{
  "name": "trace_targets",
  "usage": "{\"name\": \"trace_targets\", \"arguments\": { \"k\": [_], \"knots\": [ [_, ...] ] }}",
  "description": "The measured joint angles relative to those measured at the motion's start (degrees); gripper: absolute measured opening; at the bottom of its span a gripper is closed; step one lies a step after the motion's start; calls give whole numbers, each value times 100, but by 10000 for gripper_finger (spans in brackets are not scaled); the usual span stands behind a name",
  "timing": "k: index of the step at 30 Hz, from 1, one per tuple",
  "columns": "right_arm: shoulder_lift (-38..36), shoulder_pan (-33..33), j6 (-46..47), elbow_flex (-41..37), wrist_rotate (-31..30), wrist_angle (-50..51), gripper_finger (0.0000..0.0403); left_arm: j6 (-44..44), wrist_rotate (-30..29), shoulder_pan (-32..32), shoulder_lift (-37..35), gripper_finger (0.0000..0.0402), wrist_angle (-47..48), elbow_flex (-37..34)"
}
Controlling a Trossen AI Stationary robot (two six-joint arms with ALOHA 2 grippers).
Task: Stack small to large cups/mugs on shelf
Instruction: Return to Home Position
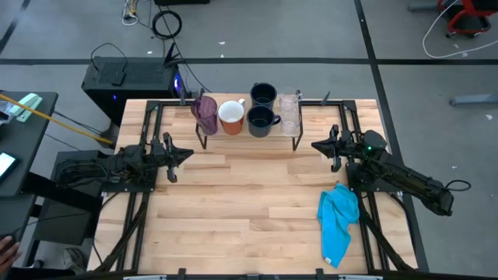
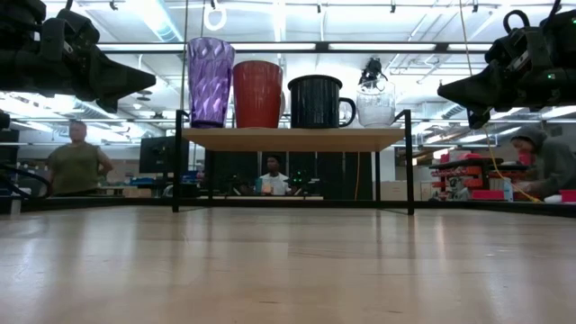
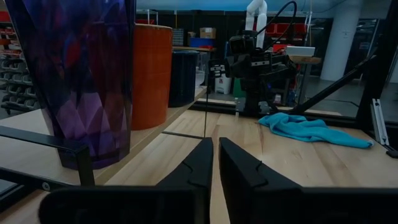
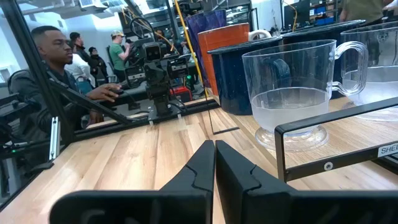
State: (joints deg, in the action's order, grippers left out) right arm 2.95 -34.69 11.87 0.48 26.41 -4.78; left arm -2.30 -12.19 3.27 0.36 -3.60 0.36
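The shelf [image 2: 292, 139] stands at the table's [image 1: 249, 202] 12 o'clock. From nine towards three it carries the purple tumbler [image 1: 205, 113], the orange mug [image 1: 231, 117] with its white inside, two navy mugs [image 1: 259, 119] and two clear glasses [image 1: 291, 122]. The left gripper [image 1: 185, 154] at 9 o'clock and the right gripper [image 1: 315, 145] at 3 have their fingers closed together. A blue cloth [image 1: 339, 222] lies at 4.

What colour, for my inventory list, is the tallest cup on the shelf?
Translucent purple; the cup shows best in the low view.

Overhead, table-level and two wrist cameras all see the shelf [image 2: 292, 139].
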Motion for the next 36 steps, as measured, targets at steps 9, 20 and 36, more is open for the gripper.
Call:
{"name": "trace_targets", "arguments": {
  "k": [9,20,36],
  "knots": [
    [1,0,-1,0,0,0,18,2,2,-2,0,25,-1,0],
    [1,1,0,1,0,0,18,1,0,-2,-2,36,-1,0],
    [1,-1,1,1,-1,0,18,0,0,-2,-1,29,-1,0]
  ]
}}
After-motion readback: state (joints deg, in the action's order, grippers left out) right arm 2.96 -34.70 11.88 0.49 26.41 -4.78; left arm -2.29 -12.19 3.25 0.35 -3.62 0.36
